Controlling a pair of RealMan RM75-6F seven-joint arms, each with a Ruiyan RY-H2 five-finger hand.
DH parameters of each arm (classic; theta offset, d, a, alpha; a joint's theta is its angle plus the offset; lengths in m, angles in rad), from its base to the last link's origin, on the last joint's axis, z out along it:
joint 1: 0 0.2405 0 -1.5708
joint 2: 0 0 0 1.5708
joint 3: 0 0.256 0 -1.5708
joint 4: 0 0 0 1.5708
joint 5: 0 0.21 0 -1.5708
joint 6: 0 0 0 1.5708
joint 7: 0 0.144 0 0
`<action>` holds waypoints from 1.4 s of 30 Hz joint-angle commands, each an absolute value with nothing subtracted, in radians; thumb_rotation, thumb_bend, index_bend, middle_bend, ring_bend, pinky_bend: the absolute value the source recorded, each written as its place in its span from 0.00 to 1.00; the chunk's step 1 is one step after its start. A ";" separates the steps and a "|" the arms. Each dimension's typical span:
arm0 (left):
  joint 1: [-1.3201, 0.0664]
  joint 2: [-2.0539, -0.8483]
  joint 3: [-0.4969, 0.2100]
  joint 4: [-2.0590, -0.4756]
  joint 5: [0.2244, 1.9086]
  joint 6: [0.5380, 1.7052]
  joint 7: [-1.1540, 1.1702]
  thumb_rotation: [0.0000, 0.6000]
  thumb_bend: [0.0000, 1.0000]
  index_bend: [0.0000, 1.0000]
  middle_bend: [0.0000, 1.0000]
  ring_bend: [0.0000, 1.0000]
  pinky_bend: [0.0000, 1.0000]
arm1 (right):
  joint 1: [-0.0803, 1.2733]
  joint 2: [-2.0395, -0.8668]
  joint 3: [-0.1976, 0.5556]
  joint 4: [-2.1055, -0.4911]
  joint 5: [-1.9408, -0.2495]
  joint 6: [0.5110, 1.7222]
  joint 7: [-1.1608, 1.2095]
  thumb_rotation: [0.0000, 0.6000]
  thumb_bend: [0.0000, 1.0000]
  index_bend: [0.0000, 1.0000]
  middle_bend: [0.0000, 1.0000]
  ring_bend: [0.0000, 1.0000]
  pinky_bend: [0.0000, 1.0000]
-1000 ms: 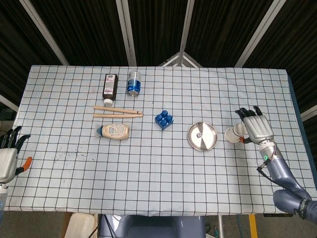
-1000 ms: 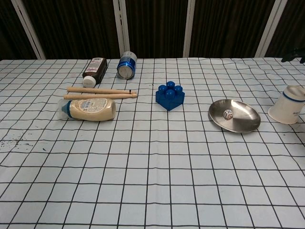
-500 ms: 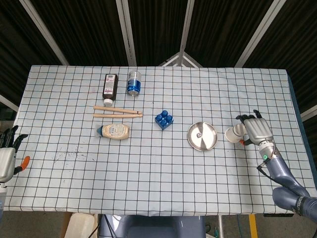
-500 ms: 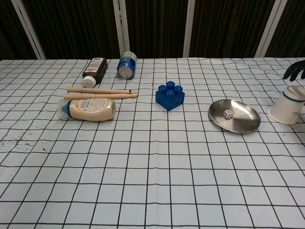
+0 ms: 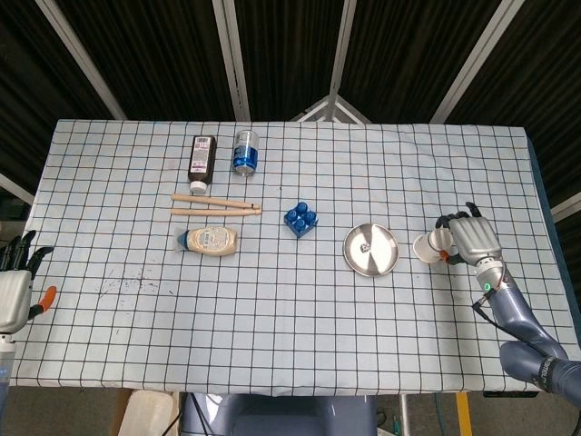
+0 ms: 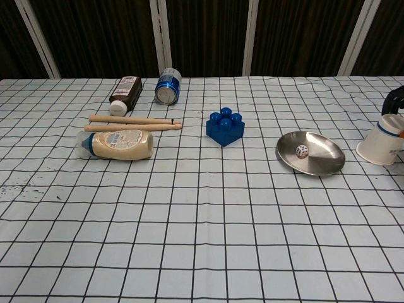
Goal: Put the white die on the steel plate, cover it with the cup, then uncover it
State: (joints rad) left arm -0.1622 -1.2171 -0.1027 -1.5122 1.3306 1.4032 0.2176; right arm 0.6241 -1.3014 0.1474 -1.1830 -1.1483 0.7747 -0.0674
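The white die lies on the steel plate, right of the table's middle; the head view shows the plate too. Just right of the plate sits the white cup with a blue band, upside down with its mouth on the table. My right hand has its fingers curled over the cup's far side and grips it. In the chest view only dark fingertips show at the frame's edge. My left hand hangs off the table's left edge, fingers apart and holding nothing.
A blue toy brick stands left of the plate. Further left lie a mayonnaise bottle, two wooden sticks, a dark bottle and a blue can. The table's right edge is well away from the cup.
My right hand's fingers, spread above the cup a second ago, have come down and curled around it. The cup has shifted slightly. The left hand has barely moved.
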 commanded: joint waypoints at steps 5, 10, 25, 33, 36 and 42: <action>-0.162 -1.218 -0.103 -1.513 1.329 1.404 0.221 1.00 0.47 0.21 0.00 0.00 0.10 | 0.622 -1.305 0.142 -1.176 -1.173 0.782 -0.046 1.00 0.39 0.43 0.38 0.25 0.00; -0.164 -1.218 -0.103 -1.511 1.327 1.399 0.220 1.00 0.47 0.22 0.00 0.00 0.10 | 0.619 -1.298 0.142 -1.183 -1.190 0.796 -0.036 1.00 0.39 0.43 0.38 0.26 0.00; -0.162 -1.207 -0.102 -1.516 1.334 1.400 0.194 1.00 0.47 0.22 0.00 0.00 0.10 | 0.654 -1.153 0.192 -1.442 -1.167 0.805 -0.106 1.00 0.39 0.45 0.39 0.26 0.00; -0.165 -1.204 -0.102 -1.514 1.335 1.394 0.181 1.00 0.47 0.22 0.00 0.00 0.10 | 0.728 -1.163 0.201 -1.531 -1.081 0.737 -0.212 1.00 0.39 0.45 0.38 0.26 0.00; -0.166 -1.203 -0.102 -1.512 1.336 1.390 0.178 1.00 0.47 0.22 0.00 0.00 0.10 | 0.753 -1.184 0.203 -1.535 -1.050 0.726 -0.244 1.00 0.39 0.45 0.39 0.26 0.00; -0.168 -1.202 -0.102 -1.508 1.332 1.384 0.173 1.00 0.47 0.22 0.00 0.00 0.10 | 0.789 -1.229 0.206 -1.522 -1.006 0.721 -0.284 1.00 0.39 0.45 0.39 0.26 0.00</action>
